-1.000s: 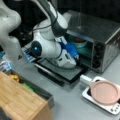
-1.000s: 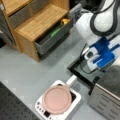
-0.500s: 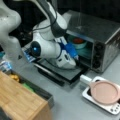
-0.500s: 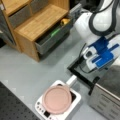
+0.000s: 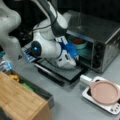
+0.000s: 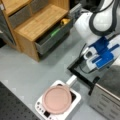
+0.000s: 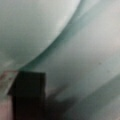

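Observation:
A silver toaster oven (image 5: 100,32) stands with its dark door (image 5: 65,72) folded down flat. Inside it sits a teal bowl (image 5: 79,44) with something red in it. My gripper (image 5: 74,53), with blue parts, reaches over the door into the oven mouth, just left of the bowl. From above in a front view the gripper (image 6: 105,55) hangs over the door (image 6: 80,72) at the oven (image 6: 110,97) front. The wrist view is filled by the pale teal bowl (image 7: 62,37), very close, with one dark fingertip (image 7: 28,95) at the lower left.
A pink pan (image 5: 103,92) rests on a white cooker (image 5: 112,108) in front of the oven, its handle pointing at the door. A wooden cabinet (image 6: 37,22) has an open drawer (image 6: 52,35) holding yellow and green items. Its top (image 5: 17,100) fills a front view's lower left.
The gripper has edged slightly further toward the oven's inside. The pan, the cooker and the drawer have not moved.

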